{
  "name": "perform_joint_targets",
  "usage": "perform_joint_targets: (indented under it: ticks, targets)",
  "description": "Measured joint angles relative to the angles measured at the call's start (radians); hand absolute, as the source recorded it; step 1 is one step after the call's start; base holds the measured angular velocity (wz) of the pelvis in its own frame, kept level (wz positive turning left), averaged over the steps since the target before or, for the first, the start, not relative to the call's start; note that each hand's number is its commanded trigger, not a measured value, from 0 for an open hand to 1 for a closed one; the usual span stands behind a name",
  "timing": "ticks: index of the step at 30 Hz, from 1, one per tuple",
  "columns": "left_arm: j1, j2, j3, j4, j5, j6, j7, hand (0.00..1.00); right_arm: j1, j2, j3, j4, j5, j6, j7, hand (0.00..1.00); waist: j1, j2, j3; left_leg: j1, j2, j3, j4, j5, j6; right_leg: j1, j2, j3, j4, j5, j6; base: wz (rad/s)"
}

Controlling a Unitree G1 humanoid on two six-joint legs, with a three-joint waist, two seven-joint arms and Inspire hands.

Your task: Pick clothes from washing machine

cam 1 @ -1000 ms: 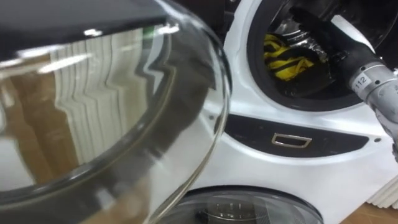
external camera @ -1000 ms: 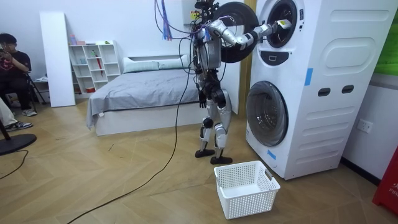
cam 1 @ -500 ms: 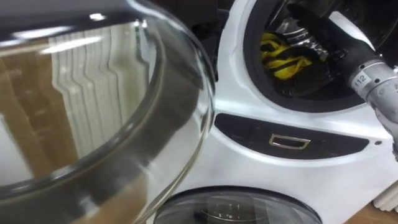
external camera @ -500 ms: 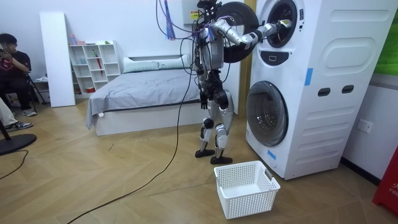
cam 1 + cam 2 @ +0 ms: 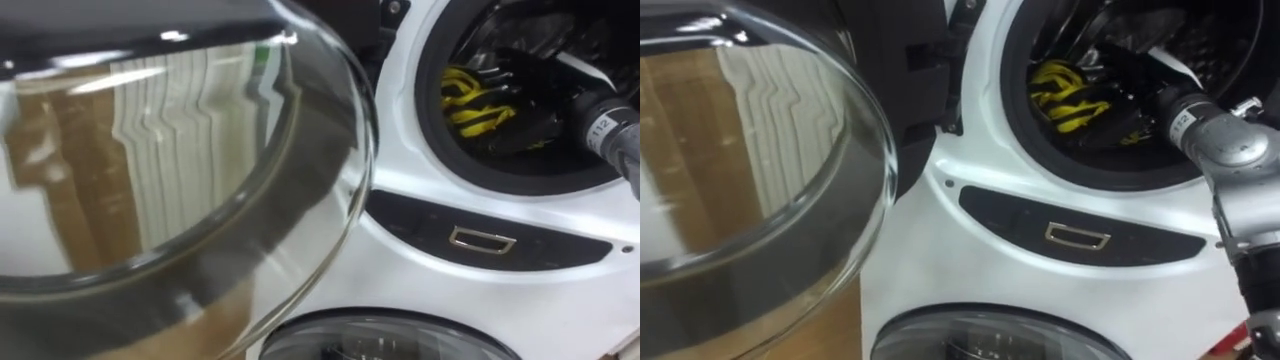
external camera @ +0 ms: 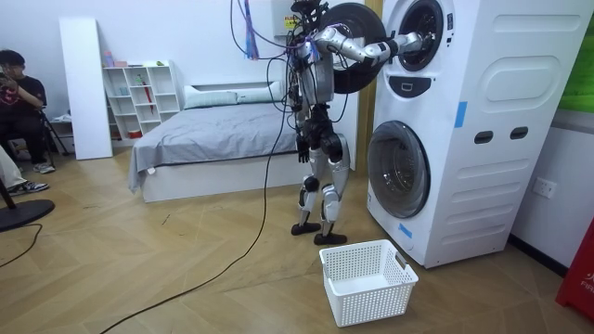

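- The room is a bedroom with a wooden floor, a bed and a white shelf at the back wall; a person sits at the room view's left.
- At the room view's right two white washers stand one on the other, and the robot stands upright just before them.
- A white basket stands on the floor near the lower washer, beside the robot's feet.
- The round glass door of the upper washer is swung open toward the robot's left and takes much of the eye views.
- The lower washer's door is closed.
- Under the open drum there is a dark panel with a small framed window.
- A yellow and black cloth lies inside the drum, at its left part.
- The right arm reaches in from the right, and the right hand is inside the drum, touching the cloth.
- It is dark in there, so one cannot tell whether the hand already grips the cloth or only rests on it.
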Motion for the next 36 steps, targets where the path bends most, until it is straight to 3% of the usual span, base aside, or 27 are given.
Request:
perform_joint_targets:
  ticks: [3,7,19,24,32,33,34,35,36]
  targets:
    - [0.001,0.0,0.0,0.004,0.0,0.0,0.001,0.0,-0.005,-0.001,0.0,0.024,0.014,0.0,0.002,0.0,0.002,0.009,0.0047,0.012,0.0,-0.001,-0.002,0.0,0.0,0.011,0.0,0.0,0.0,-0.003,0.002,0.01]
    - [0.003,0.0,0.017,0.007,0.001,0.007,0.001,0.0,-0.011,-0.003,0.0,0.024,0.013,0.002,0.002,0.0,0.003,0.014,0.0044,0.013,-0.001,-0.007,-0.003,0.0,0.0,0.012,-0.001,-0.001,0.003,-0.012,0.002,0.04]
    - [0.0,-0.001,0.018,0.003,0.001,0.011,-0.001,0.0,-0.016,-0.01,0.001,0.025,-0.002,0.003,0.024,0.0,0.0,0.007,-0.0004,0.013,-0.002,-0.014,-0.007,0.0,0.0,0.012,-0.001,-0.003,0.002,-0.013,0.002,0.01]
    - [-0.014,-0.002,0.018,0.002,0.003,0.014,-0.012,0.0,-0.067,-0.01,0.006,0.096,-0.058,0.005,0.084,0.0,0.002,0.006,0.0049,0.013,-0.004,-0.025,-0.006,0.001,0.0,0.017,-0.006,-0.023,0.001,-0.013,0.002,0.04]
    - [-0.032,0.003,0.015,0.016,-0.001,0.042,-0.029,0.0,-0.145,-0.019,0.039,0.21,-0.136,0.062,0.199,0.0,0.009,-0.008,0.0103,0.017,-0.01,-0.05,-0.003,0.002,0.0,0.027,-0.008,-0.028,-0.009,-0.018,0.006,0.08]
    - [-0.031,0.005,0.015,0.017,-0.001,0.048,-0.03,0.0,-0.149,-0.022,0.038,0.22,-0.135,0.069,0.209,0.04,0.01,-0.01,0.0118,0.016,-0.01,-0.05,-0.003,0.002,0.0,0.029,-0.007,-0.028,-0.013,-0.018,0.006,0.0]
    - [-0.03,0.008,0.015,0.018,-0.001,0.052,-0.032,0.0,-0.156,-0.024,0.038,0.229,-0.132,0.078,0.218,0.38,0.011,-0.012,0.013,0.016,-0.01,-0.05,-0.003,0.002,0.0,0.029,-0.007,-0.028,-0.014,-0.018,0.006,0.0]
    - [-0.03,0.01,0.015,0.018,-0.001,0.053,-0.035,0.0,-0.158,-0.025,0.038,0.233,-0.132,0.083,0.223,0.59,0.013,-0.013,0.0133,0.016,-0.01,-0.05,-0.003,0.002,0.0,0.029,-0.006,-0.028,-0.014,-0.018,0.006,0.0]
    - [-0.033,0.011,0.015,0.018,-0.002,0.054,-0.037,0.0,-0.158,-0.027,0.038,0.238,-0.13,0.092,0.23,1.0,0.018,-0.015,0.0137,0.016,-0.01,-0.05,-0.003,0.001,0.0,0.029,-0.006,-0.028,-0.014,-0.018,0.006,0.0]
